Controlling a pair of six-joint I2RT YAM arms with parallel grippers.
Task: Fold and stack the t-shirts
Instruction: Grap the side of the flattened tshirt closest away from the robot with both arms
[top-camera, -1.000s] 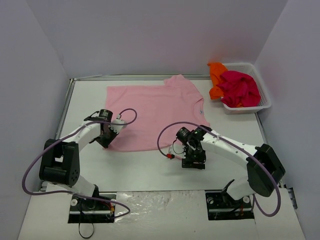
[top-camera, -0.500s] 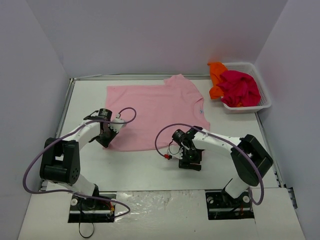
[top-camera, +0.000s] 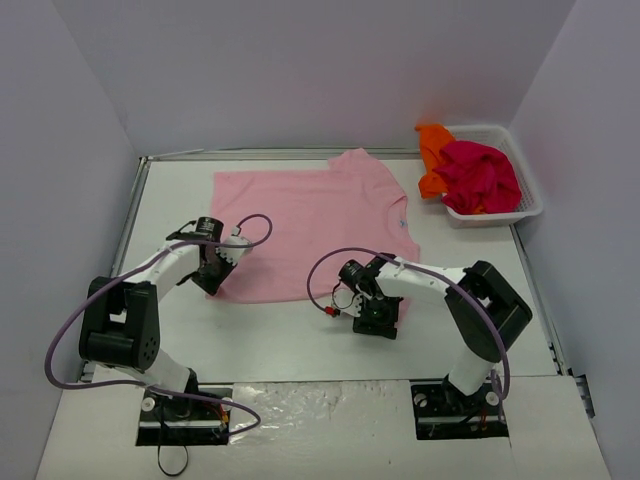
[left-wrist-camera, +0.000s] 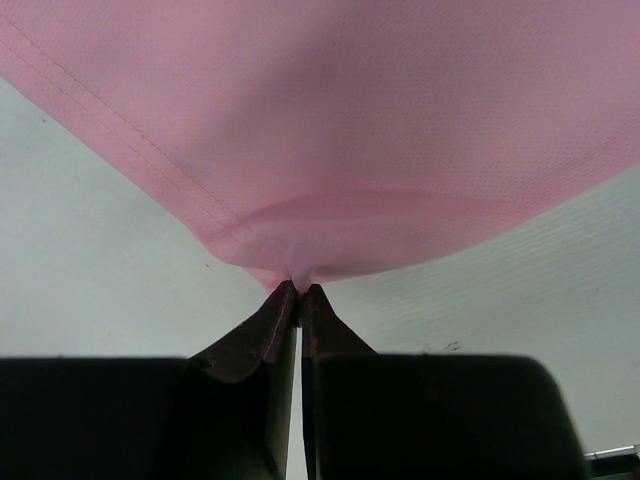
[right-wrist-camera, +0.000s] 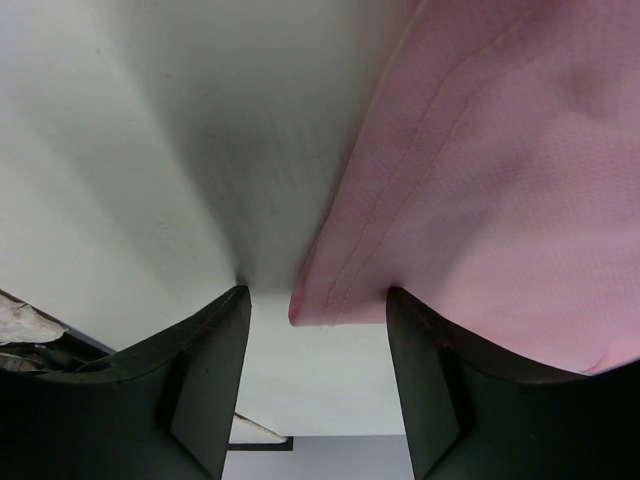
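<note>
**Left pincer** (left-wrist-camera: 298, 292): jaws pressed together on a corner of the pink shirt (top-camera: 310, 225). The cloth bunches into a small fold just above the tips. From overhead, this grip sits at the shirt's lower-left corner, left of centre.

**Right pincer** (right-wrist-camera: 318, 295): jaws moderately apart, gripping nothing. A double-stitched hem corner of the pink shirt lies in the gap between the fingers. From overhead, the pincer is low over the shirt's lower-right corner, just below mid-frame.

**Pink shirt:** spread flat on the bench (top-camera: 300, 345), centre of frame. The neck, with a small pale label, points toward the right, and one sleeve points toward the top.

**Basket** (top-camera: 530, 208), white mesh: upper right of frame, at the bench's far corner, well apart from both pincers.

**Basket contents:**
- Red shirt (top-camera: 482, 175), crumpled.
- Orange shirt (top-camera: 432, 150), hanging over the left rim and touching the red one.
</note>
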